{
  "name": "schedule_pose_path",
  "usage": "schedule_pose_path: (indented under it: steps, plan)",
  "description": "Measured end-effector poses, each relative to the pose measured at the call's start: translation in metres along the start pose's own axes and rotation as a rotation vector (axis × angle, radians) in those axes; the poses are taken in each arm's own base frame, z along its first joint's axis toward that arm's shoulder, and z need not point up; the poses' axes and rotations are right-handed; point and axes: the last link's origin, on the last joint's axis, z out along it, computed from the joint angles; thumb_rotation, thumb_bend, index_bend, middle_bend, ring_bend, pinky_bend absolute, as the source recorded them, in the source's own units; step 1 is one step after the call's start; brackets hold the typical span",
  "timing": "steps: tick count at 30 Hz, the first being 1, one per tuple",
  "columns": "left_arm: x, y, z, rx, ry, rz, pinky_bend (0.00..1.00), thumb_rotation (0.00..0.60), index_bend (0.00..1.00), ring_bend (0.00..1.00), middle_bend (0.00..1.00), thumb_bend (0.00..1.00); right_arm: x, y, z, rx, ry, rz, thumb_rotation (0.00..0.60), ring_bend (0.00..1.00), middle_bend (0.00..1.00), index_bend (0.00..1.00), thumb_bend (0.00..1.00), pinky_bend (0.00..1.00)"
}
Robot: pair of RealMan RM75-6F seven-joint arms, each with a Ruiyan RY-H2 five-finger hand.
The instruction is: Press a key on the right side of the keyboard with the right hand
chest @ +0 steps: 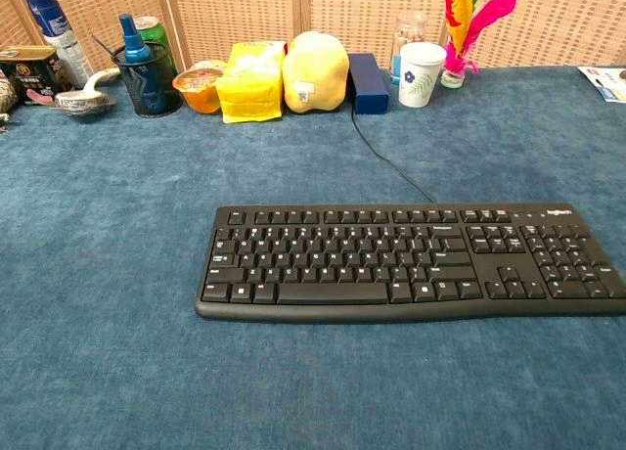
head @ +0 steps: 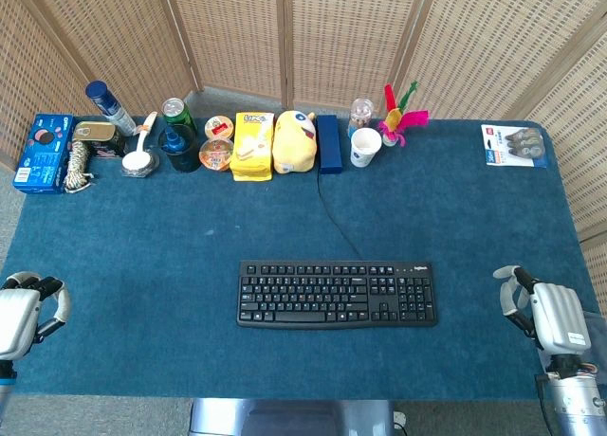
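Observation:
A black keyboard (head: 337, 294) lies flat in the middle of the blue table cloth, its number pad (head: 414, 296) at its right end. In the chest view the keyboard (chest: 411, 259) fills the centre and its right end runs to the frame's edge. My right hand (head: 548, 315) hovers at the table's front right corner, well to the right of the keyboard and apart from it, holding nothing. My left hand (head: 27, 308) hovers at the front left edge, also empty. Neither hand shows in the chest view.
The keyboard's cable (head: 332, 213) runs back to a dark blue box (head: 328, 142). Along the far edge stand a yellow packet (head: 252, 144), a yellow plush (head: 295, 140), a paper cup (head: 365, 146), cans and a spray bottle (head: 111, 107). A blister pack (head: 513, 144) lies at the far right.

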Motion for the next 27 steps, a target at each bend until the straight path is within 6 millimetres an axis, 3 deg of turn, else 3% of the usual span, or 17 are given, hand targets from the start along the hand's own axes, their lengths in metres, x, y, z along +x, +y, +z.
schedule_pose_path:
  steps: [12,17,20,22,25,27]
  plan:
    - [0.001,0.0,-0.001,0.0,0.0,0.001,0.29,0.014,0.61,0.5,0.58,0.53,-0.003,0.002,0.001,-0.004,-0.009,0.013,0.0,0.63,0.57,0.38,0.6,0.68]
    - [0.01,0.0,0.002,-0.009,0.028,0.008,0.29,0.014,0.61,0.5,0.58,0.53,0.003,-0.009,0.008,0.046,-0.001,0.047,0.0,0.65,0.57,0.37,0.6,0.68]
    - [0.016,0.001,0.007,-0.021,0.041,0.013,0.29,0.014,0.61,0.5,0.58,0.53,0.007,-0.021,0.018,0.092,-0.011,0.087,0.0,0.79,0.68,0.36,0.6,0.74]
    - [0.02,0.003,0.011,-0.029,0.048,0.016,0.29,0.014,0.61,0.5,0.58,0.53,0.009,-0.031,0.027,0.126,-0.027,0.107,0.0,0.94,0.82,0.36,0.59,0.85]
    - [0.025,0.007,0.018,-0.043,0.056,0.014,0.29,0.016,0.61,0.5,0.58,0.53,0.01,-0.047,0.042,0.172,-0.066,0.132,0.0,1.0,0.97,0.36,0.6,0.97]
    - [0.027,0.009,0.021,-0.05,0.056,0.012,0.29,0.015,0.61,0.5,0.58,0.53,0.009,-0.054,0.05,0.188,-0.107,0.149,0.0,1.0,1.0,0.36,0.61,1.0]
